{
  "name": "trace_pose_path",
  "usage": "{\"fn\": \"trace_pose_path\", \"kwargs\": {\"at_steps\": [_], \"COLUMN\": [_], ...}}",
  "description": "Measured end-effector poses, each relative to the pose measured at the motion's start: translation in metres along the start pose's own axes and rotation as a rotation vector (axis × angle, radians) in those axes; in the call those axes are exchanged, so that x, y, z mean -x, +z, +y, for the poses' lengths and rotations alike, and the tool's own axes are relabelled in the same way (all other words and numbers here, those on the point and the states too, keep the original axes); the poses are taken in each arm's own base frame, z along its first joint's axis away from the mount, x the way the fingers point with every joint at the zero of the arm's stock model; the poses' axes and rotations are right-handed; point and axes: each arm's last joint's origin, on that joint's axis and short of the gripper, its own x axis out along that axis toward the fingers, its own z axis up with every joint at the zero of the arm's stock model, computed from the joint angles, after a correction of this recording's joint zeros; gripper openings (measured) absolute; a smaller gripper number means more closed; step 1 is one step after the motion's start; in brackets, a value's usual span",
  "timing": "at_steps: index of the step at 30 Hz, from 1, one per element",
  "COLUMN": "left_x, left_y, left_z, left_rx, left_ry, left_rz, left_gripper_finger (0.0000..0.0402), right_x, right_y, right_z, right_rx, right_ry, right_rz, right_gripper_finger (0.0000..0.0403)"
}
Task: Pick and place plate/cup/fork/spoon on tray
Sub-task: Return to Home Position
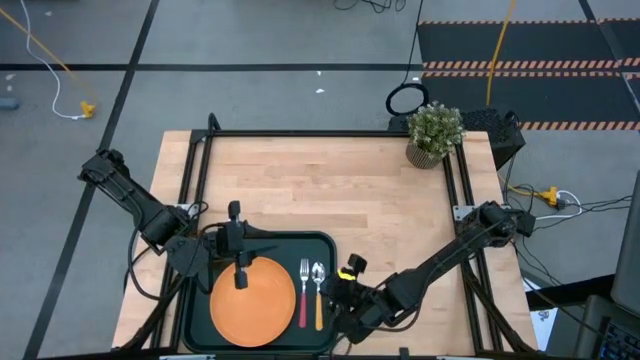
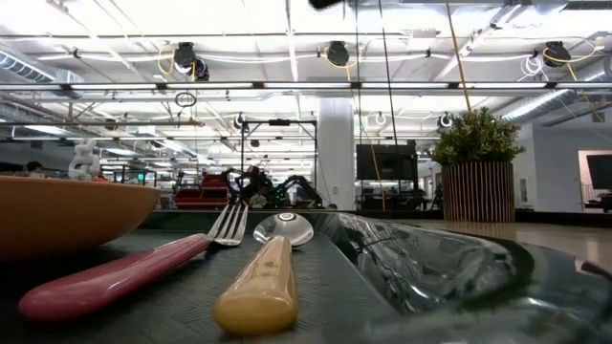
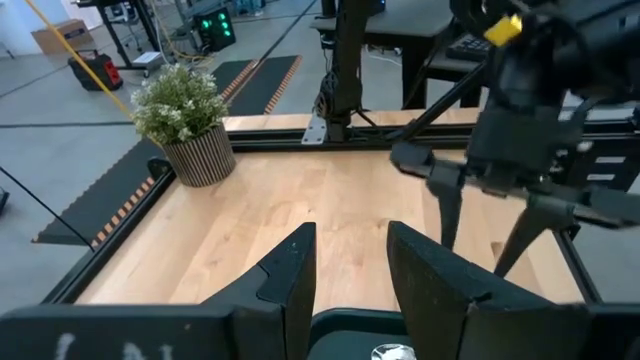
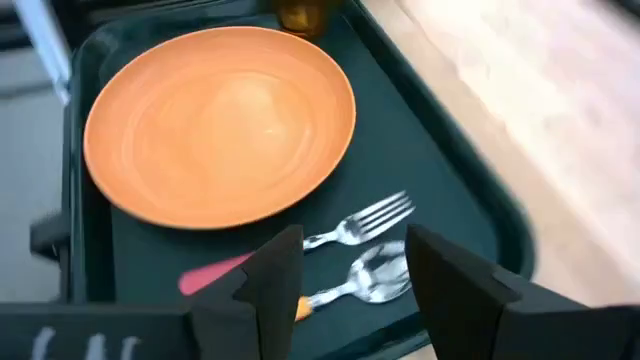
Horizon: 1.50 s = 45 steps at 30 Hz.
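The dark green tray [image 1: 325, 250] lies at the table's near edge. On it lie the orange plate [image 1: 252, 302] [image 4: 220, 120], the red-handled fork [image 1: 304, 292] [image 4: 350, 225] and the orange-handled spoon [image 1: 319, 292] [image 4: 370, 280], side by side right of the plate, heads toward the far edge. The amber cup [image 4: 300, 12] stands on the tray past the plate's far-left edge; only its lower part shows. My left gripper [image 3: 350, 260] is open and empty over the tray's far-left part [image 1: 245, 245]. My right gripper [image 4: 355, 270] is open and empty above the tray's right rim [image 1: 340, 293], over the spoon's bowl.
A potted green plant [image 1: 434, 133] [image 3: 185, 110] stands at the table's far right corner. Black frame rails [image 1: 330, 131] run along the table's edges. Bare wood [image 1: 330, 190] lies between the tray and the far edge. My right arm shows in the left wrist view [image 3: 520, 150].
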Motion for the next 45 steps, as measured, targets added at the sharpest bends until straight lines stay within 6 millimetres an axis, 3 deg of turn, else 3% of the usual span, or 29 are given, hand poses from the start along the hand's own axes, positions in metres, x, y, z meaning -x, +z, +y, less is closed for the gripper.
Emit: {"fn": "trace_pose_path", "kwargs": {"at_steps": [5, 13, 17, 21, 26, 35, 45], "left_x": [0.0, 0.003, 0.004, 0.0, -0.009, -0.037, -0.041], "left_y": [0.0, 0.001, 0.003, 0.004, 0.006, -0.002, -0.046], "left_z": [0.0, 0.003, 0.007, 0.011, 0.019, 0.06, 0.116], "left_rx": [-0.014, -0.116, -0.133, -0.191, -0.25, -0.267, -0.187], "left_ry": [0.0, -0.012, -0.043, -0.081, -0.121, -0.105, -0.03], "left_rz": [0.0, -0.001, -0.003, 0.006, 0.013, -0.05, -0.031], "left_gripper_finger": [0.0129, 0.0129, 0.0117, 0.007, 0.0007, 0.0004, 0.0004], "right_x": [0.012, 0.029, 0.035, 0.04, 0.046, 0.067, 0.085], "right_y": [0.009, 0.023, 0.034, 0.036, 0.026, 0.001, -0.052], "right_z": [-0.005, -0.016, -0.027, -0.046, -0.077, -0.143, -0.212], "right_rx": [0.226, 0.505, 0.534, 0.539, 0.514, 0.528, 0.463], "right_ry": [0.014, -0.082, -0.125, -0.136, -0.135, -0.022, 0.033], "right_rz": [-0.021, -0.103, -0.135, -0.143, -0.185, -0.358, -0.516], "right_gripper_finger": [0.0131, 0.0015, 0.0011, 0.0004, 0.0003, 0.0001, 0.0]}}
